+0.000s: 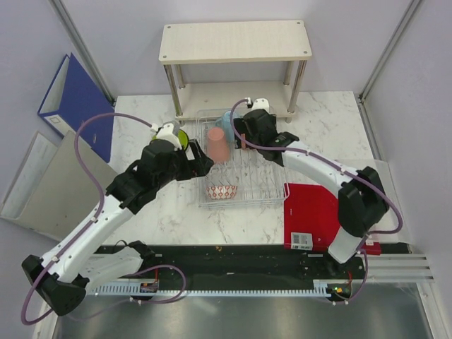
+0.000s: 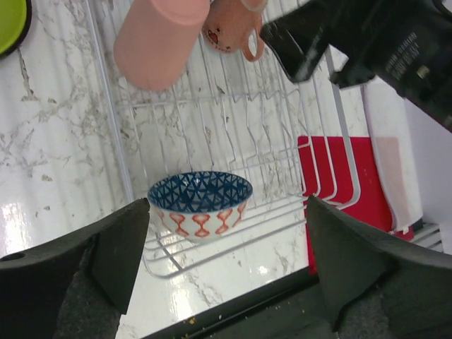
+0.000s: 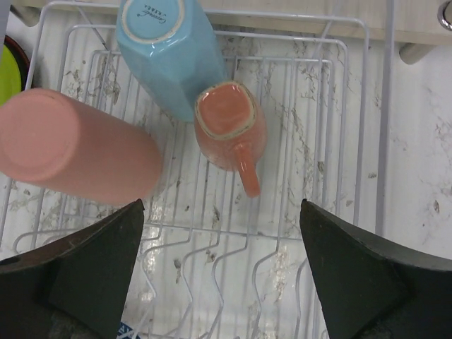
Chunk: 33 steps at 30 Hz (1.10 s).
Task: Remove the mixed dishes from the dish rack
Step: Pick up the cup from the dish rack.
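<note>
Rack (image 1: 258, 191) holds one pink cup (image 3: 78, 145), one blue cup (image 3: 166, 53), one mug (image 3: 229, 127), one bowl (image 2: 200, 205). One green plate (image 2: 8, 21) is mostly cut off. Left claw (image 2: 226, 212) and right claw (image 3: 220, 208) are both spread, empty.

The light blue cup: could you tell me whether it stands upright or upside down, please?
Upside down: the light blue cup shows its closed, stamped base on top, mouth toward the dish rack.
</note>
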Tool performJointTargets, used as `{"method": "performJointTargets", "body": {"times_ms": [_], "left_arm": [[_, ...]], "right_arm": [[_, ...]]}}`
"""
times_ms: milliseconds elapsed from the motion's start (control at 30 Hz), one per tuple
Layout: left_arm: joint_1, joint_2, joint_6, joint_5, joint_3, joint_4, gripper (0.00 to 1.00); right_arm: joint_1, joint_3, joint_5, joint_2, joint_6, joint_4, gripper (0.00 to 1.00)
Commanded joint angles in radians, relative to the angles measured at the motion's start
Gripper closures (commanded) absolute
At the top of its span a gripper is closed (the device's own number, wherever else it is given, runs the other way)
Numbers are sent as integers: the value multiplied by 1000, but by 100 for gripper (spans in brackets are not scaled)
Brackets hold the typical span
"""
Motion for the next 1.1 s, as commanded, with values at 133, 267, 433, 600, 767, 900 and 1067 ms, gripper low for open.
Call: {"method": "performJointTargets", "body": {"times_ms": [133,267,433,600,767,900,1067], "left_arm": [[-18,-201,22,-21,-87,-6,1],[-20,-253,47,-37,-113,-10,1],[-20,-211,78,-79,-107,-7,1],[-18,4,170,-175,51,8,1],[-15,338,263,-234,276,11,1],[20,539,240,-182,479,-32,1],[78,736,202,-88,602,-44,1]], "right_arm": [[-30,205,-11,200,-53,-30,2],[-45,248,-6,250,-39,-33,2],[-47,154,4,155,22,48,2],[-45,3,32,-38,102,104,2],[-45,-100,-7,-237,133,124,2],[-42,-191,-50,-368,159,119,2],[-42,-332,-71,-509,171,134,2]]}}
